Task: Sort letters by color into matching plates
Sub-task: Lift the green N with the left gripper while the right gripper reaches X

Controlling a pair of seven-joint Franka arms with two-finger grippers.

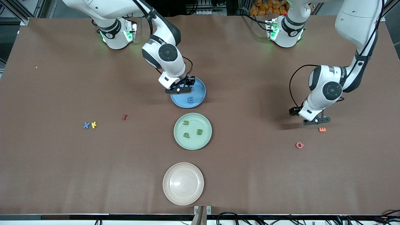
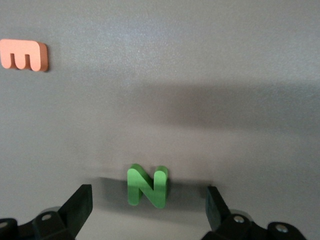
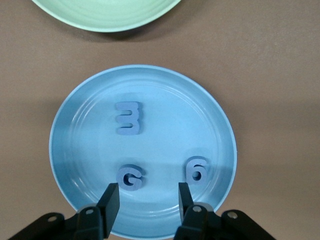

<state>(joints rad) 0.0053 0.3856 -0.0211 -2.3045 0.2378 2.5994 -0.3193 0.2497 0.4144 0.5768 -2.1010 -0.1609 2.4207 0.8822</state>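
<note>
Half hidden under the right pincer (image 1: 182, 87): round mid-blue plate (image 1: 200, 93). Cut off at the right wrist view's edge: pale mint green plate (image 3: 107, 12). Too small to read: dark red letter (image 1: 124, 117).

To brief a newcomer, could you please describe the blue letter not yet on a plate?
Start at the right arm's end of the table. Two tiny letters lie side by side there. The blue X lies just beside a yellow Y; colour tells them apart.
</note>
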